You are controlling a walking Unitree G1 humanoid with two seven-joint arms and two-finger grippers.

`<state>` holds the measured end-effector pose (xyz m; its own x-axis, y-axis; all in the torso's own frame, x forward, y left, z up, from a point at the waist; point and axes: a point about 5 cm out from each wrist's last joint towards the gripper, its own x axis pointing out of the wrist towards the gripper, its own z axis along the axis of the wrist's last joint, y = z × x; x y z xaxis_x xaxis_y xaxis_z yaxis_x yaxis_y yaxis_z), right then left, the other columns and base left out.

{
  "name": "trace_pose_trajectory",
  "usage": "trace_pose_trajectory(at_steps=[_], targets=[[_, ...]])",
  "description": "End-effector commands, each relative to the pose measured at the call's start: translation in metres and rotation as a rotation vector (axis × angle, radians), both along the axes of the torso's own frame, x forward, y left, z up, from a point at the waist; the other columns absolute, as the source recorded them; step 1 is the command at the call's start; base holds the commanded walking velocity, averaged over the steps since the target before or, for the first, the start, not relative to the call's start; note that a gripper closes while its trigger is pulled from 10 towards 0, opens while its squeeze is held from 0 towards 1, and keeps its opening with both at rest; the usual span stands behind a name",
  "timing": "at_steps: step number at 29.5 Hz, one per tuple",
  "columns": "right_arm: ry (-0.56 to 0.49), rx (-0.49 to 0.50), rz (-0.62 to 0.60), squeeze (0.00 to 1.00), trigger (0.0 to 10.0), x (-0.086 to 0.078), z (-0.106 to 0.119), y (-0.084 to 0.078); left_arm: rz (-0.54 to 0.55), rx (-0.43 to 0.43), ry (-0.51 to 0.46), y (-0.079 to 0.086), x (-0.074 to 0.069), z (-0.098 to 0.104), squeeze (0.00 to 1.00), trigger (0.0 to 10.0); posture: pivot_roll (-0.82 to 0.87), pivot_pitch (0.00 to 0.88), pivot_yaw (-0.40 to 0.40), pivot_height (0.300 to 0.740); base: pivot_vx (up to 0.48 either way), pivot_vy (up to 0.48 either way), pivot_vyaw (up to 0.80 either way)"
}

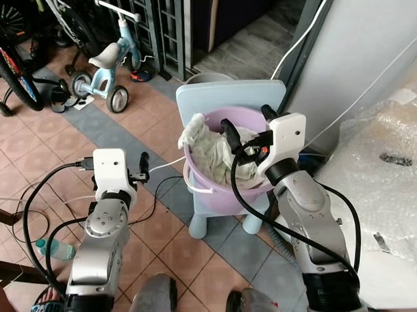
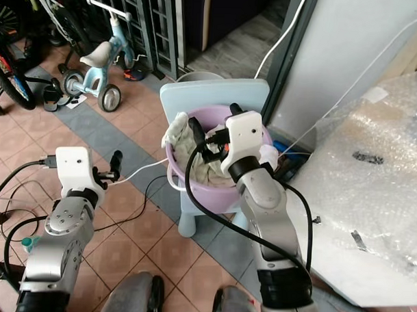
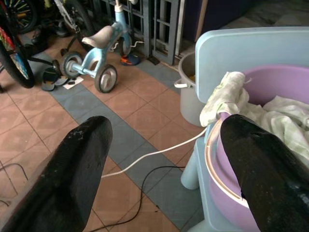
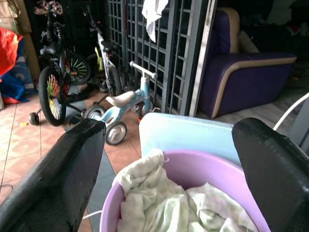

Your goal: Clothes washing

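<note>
A purple basin (image 1: 221, 197) stands on a light blue plastic chair (image 1: 231, 95). Pale white-green clothes (image 1: 209, 146) fill it, and one piece hangs over its left rim (image 3: 219, 99). My right gripper (image 4: 171, 126) hovers open just above the clothes, its black fingers (image 1: 230, 133) spread wide with nothing between them. To the left of the chair, my left gripper (image 3: 166, 125) is held open above the tiled floor, level with the basin's side, and is also empty.
A blue child's tricycle (image 1: 109, 63) and a bicycle (image 1: 13, 67) stand at the back left by a metal gate. A grey bucket (image 1: 208, 77) sits behind the chair. Cables (image 1: 167, 165) cross the floor. A bubble-wrapped bulk (image 1: 386, 155) fills the right. A water bottle (image 1: 54, 248) lies near my left foot.
</note>
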<state>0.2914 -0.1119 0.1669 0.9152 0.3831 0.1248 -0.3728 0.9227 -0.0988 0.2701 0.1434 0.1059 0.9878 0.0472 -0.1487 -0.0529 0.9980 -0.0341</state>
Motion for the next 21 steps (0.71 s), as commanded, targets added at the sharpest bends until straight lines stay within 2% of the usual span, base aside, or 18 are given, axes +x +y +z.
trace_pose_trajectory(at_steps=[1, 8, 9, 11, 16, 21], targets=[[0.009, -0.005, 0.004, 0.0, 10.0, 0.0, -0.001, -0.001, -0.004, 0.007, -0.016, 0.0, -0.001, 0.002, 0.0, 10.0, 0.03, 0.141, 0.001, 0.74, 0.469, 0.0, 0.0], [0.051, -0.035, 0.024, 0.0, 10.0, -0.001, -0.008, -0.001, 0.008, -0.006, 0.003, 0.001, -0.002, -0.001, 0.0, 10.0, 0.02, 0.148, 0.006, 0.74, 0.458, 0.0, 0.0], [0.068, -0.047, 0.03, 0.0, 10.0, -0.001, -0.011, -0.001, 0.01, -0.005, 0.006, 0.001, -0.002, -0.002, 0.0, 10.0, 0.02, 0.149, 0.007, 0.74, 0.458, 0.0, 0.0], [0.162, -0.135, 0.098, 0.0, 10.0, -0.008, -0.031, 0.005, 0.011, -0.005, 0.013, 0.001, -0.002, -0.002, 0.0, 10.0, 0.02, 0.151, 0.007, 0.74, 0.45, 0.0, 0.0], [0.174, -0.177, 0.127, 0.0, 10.0, -0.013, -0.038, 0.009, 0.007, -0.003, 0.022, 0.0, -0.002, -0.003, 0.0, 10.0, 0.02, 0.154, 0.007, 0.74, 0.435, 0.0, 0.2], [0.24, -0.205, 0.075, 0.0, 10.0, -0.012, -0.051, 0.003, 0.015, 0.004, 0.04, 0.0, -0.003, -0.005, 0.0, 10.0, 0.02, 0.154, 0.006, 0.74, 0.0, 0.0, 0.46]])
